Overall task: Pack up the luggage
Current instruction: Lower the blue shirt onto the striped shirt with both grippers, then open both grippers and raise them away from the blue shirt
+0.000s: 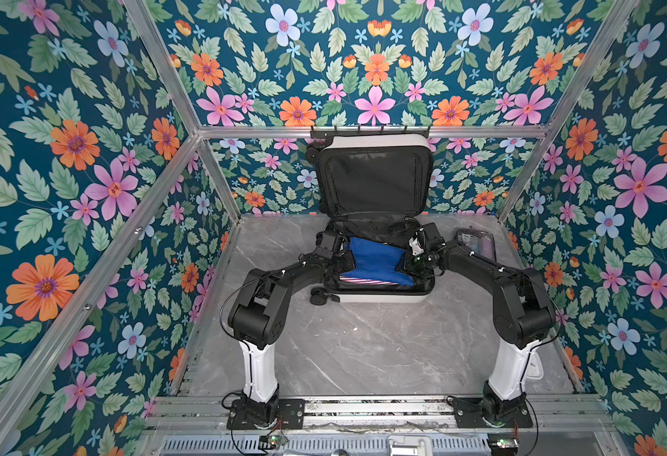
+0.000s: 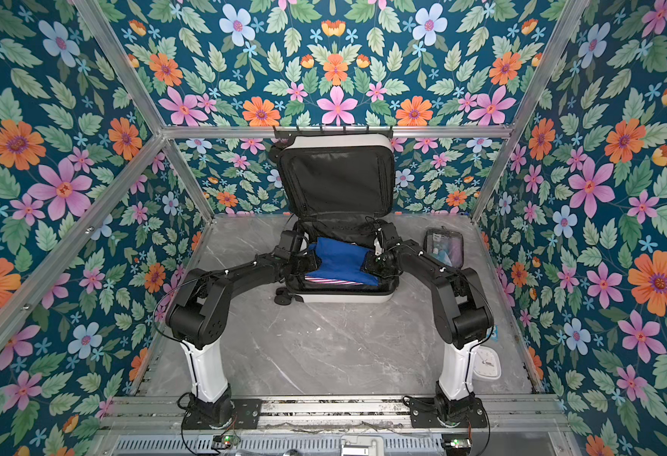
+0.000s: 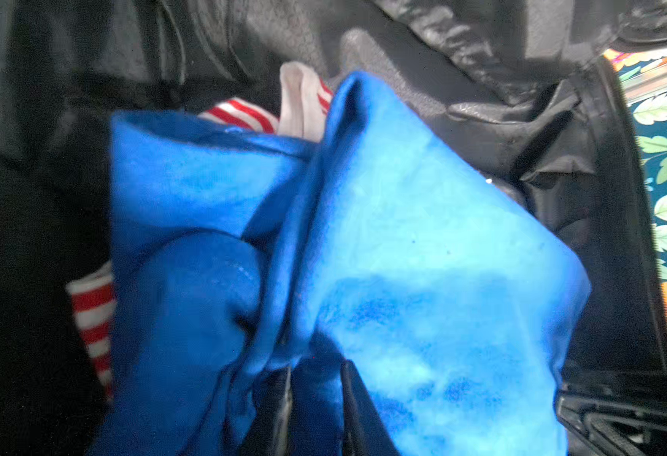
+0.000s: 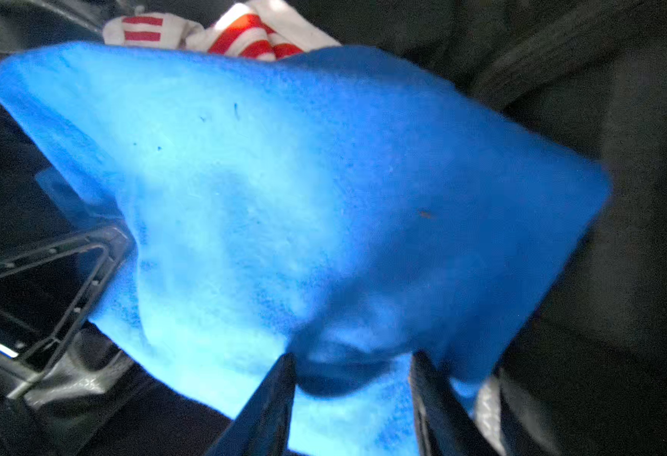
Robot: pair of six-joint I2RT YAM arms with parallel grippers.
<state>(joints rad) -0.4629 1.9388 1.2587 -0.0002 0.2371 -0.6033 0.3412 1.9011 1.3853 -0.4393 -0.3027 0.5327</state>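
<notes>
The luggage [image 1: 383, 297] [image 2: 343, 298] lies open at the back middle of the table, its black-lined lid [image 1: 375, 177] standing up against the rear wall. In the lower half a blue cloth [image 1: 375, 260] [image 2: 340, 258] [image 3: 422, 256] [image 4: 284, 177] rests on a red-and-white striped garment [image 1: 363, 281] [image 3: 91, 316] [image 4: 245, 39]. My left gripper [image 1: 347, 258] [image 2: 311, 258] [image 3: 316, 379] is at the cloth's left edge, its jaws pinched on a blue fold. At the right edge my right gripper [image 1: 407, 262] [image 2: 367, 260] [image 4: 351, 375] has its jaws apart, with a blue fold between them.
A clear, black-edged toiletry pouch [image 1: 476, 243] [image 2: 444, 246] lies on the grey marble table [image 1: 343, 347] right of the luggage. A small white clock [image 2: 488, 363] sits beside the right arm's base. Floral walls and aluminium frame posts close in three sides.
</notes>
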